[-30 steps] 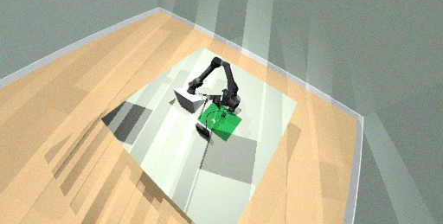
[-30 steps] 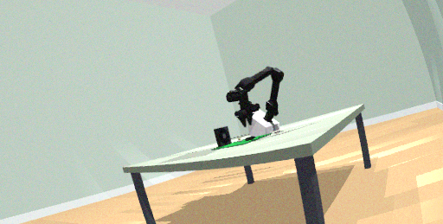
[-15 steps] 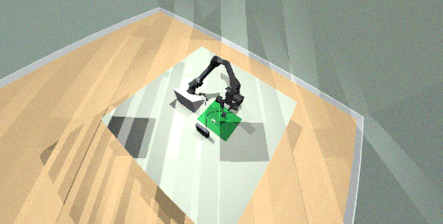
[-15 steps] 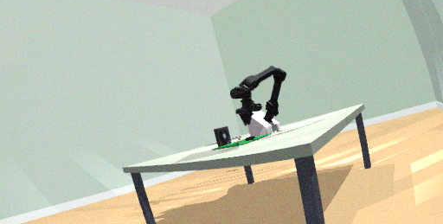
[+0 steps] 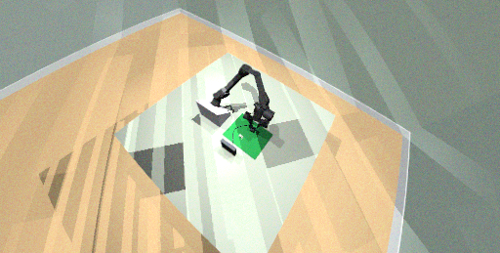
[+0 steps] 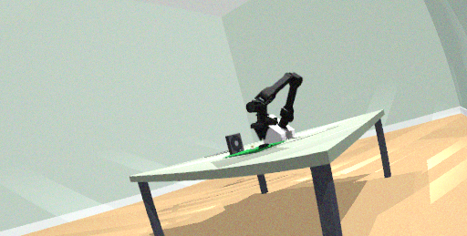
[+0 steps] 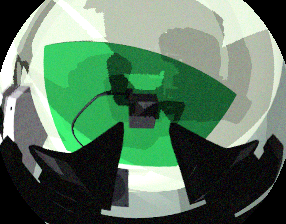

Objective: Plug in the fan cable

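Note:
The green board (image 5: 254, 147) (image 6: 255, 150) (image 7: 74, 76) lies flat on the table. The black fan (image 5: 228, 146) (image 6: 234, 143) stands at the board's edge. Its thin black cable (image 5: 235, 130) (image 7: 83, 106) curves across the board to the dark plug (image 7: 143, 111), which sits on the board. The header pins are hidden under the plug. My gripper (image 5: 253, 127) (image 6: 261, 139) (image 7: 147, 127) hangs low over the board. It is partly open, with one fingertip on each side of the plug and a small gap showing on both sides.
A white box stands beside the arm's black base. The pale table (image 5: 234, 206) (image 6: 292, 156) stands on dark legs on a wooden floor. Its edges lie far from the board.

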Controlling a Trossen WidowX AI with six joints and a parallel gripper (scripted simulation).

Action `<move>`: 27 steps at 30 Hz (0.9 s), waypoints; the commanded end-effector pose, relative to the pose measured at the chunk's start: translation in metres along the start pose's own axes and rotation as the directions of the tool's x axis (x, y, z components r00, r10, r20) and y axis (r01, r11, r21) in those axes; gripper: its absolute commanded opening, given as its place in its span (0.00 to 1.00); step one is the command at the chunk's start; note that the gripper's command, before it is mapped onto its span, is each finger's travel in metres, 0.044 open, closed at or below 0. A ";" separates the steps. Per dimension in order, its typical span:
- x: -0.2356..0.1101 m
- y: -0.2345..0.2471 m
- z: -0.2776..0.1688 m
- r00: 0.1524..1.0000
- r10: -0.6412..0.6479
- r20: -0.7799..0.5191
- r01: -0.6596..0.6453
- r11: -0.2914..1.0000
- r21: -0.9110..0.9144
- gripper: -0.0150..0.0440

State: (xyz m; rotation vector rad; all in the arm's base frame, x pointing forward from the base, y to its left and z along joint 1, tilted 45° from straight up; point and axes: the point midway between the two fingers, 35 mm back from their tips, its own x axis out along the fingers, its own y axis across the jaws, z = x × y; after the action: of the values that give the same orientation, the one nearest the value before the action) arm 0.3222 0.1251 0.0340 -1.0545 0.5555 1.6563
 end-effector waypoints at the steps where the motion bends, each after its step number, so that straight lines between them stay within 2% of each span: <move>1: 0.008 0.002 0.002 1.000 0.006 0.001 -0.006 1.000 0.007 0.61; 23: 0.037 0.002 0.009 1.000 0.006 0.003 -0.006 1.000 0.007 0.61; 27: 0.035 0.001 0.010 1.000 0.004 0.003 -0.004 1.000 -0.001 0.43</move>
State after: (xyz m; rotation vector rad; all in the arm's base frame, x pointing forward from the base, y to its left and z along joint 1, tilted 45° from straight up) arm 0.3149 0.1504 0.0088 -1.0511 0.5558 1.6624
